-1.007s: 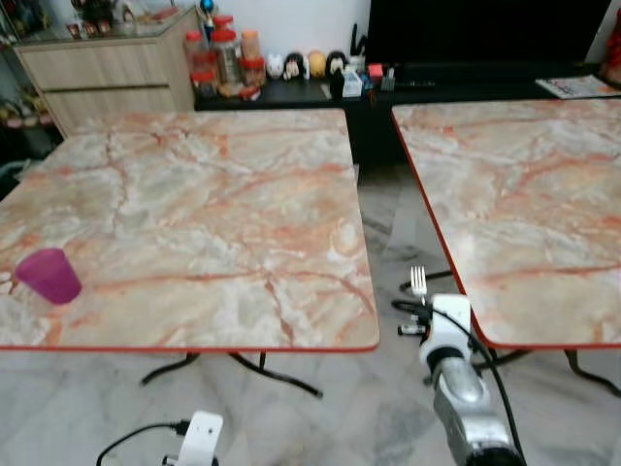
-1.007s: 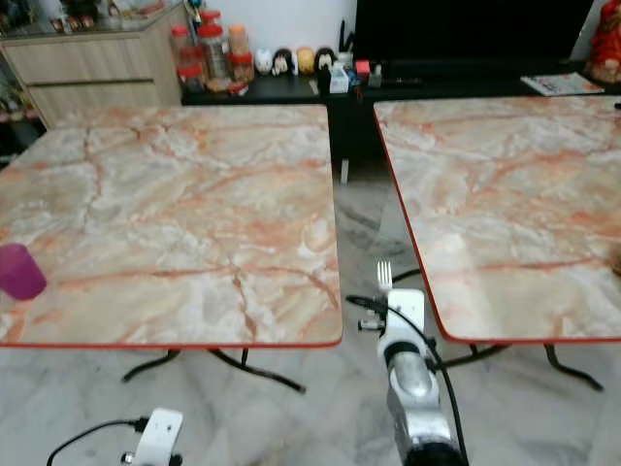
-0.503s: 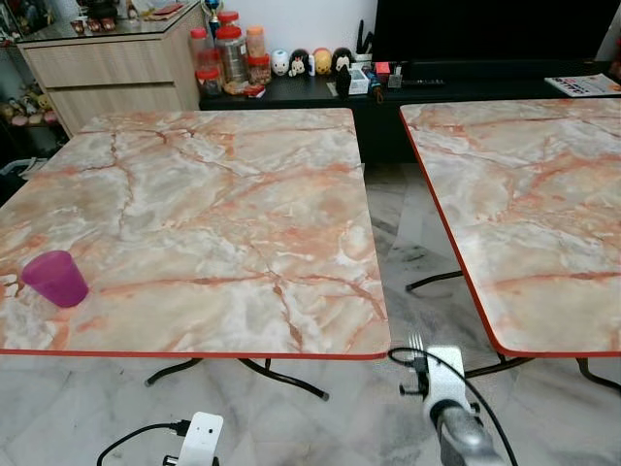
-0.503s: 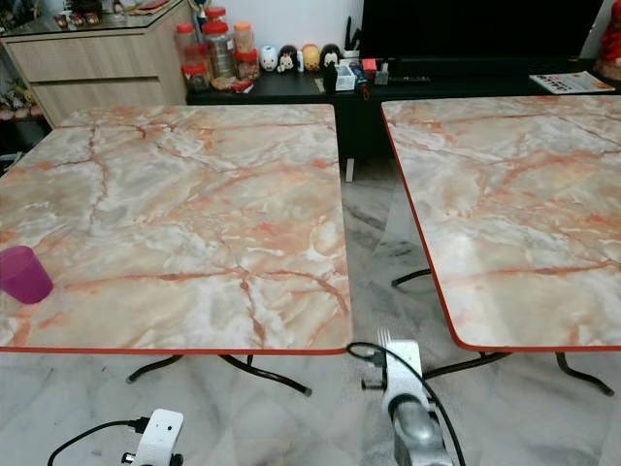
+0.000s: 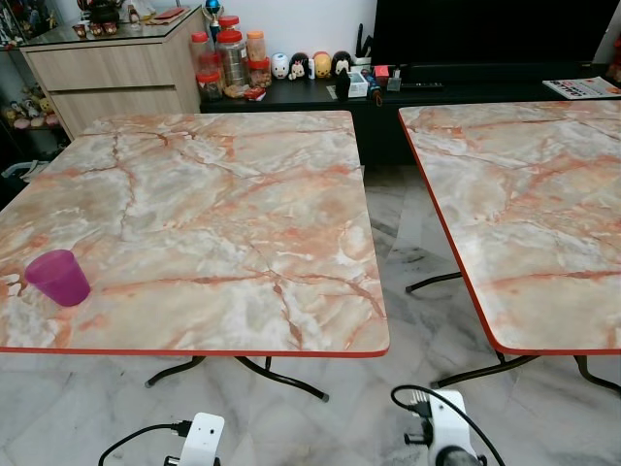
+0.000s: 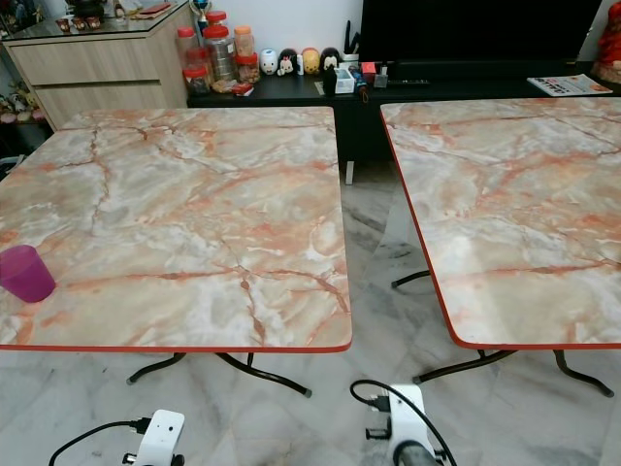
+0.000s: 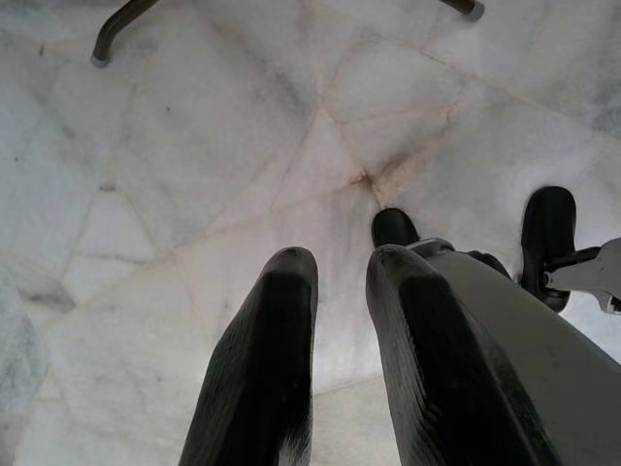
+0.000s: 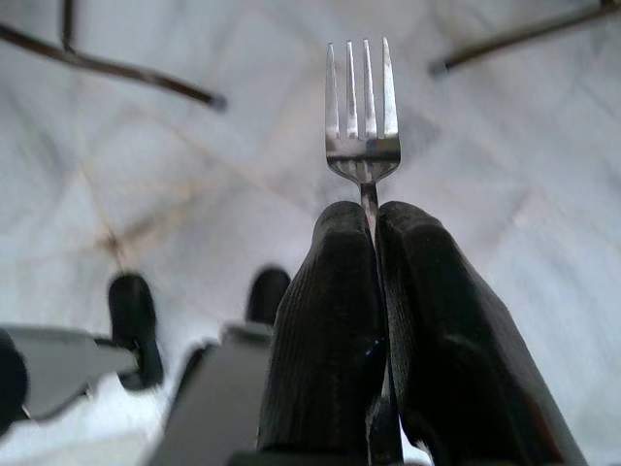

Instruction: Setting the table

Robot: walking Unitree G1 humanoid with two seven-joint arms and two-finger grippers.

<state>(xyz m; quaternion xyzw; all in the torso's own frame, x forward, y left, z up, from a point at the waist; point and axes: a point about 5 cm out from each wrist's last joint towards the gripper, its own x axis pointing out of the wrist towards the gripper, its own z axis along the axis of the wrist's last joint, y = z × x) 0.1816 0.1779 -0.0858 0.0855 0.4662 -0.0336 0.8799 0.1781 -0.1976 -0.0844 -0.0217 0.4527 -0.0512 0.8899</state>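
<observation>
1. The purple cup (image 5: 58,278) stands near the left edge of the left marble table (image 5: 223,204). A low swing of an arm could topple it.
2. The left gripper (image 7: 340,282) hangs idle over the floor, its fingers slightly apart and holding nothing.
3. The right gripper (image 8: 374,233) is low between the 2 tables, clamped on the fork (image 8: 362,116), tines out. The thin handle might twist or slip; raised blindly, it could hit the table's red rim.
4. The right table (image 5: 524,194) is bare marble. Behind are a wooden cabinet (image 5: 107,68), jars (image 5: 231,58) and a dark TV bench (image 5: 466,78) on a pale stone floor (image 5: 408,223).
</observation>
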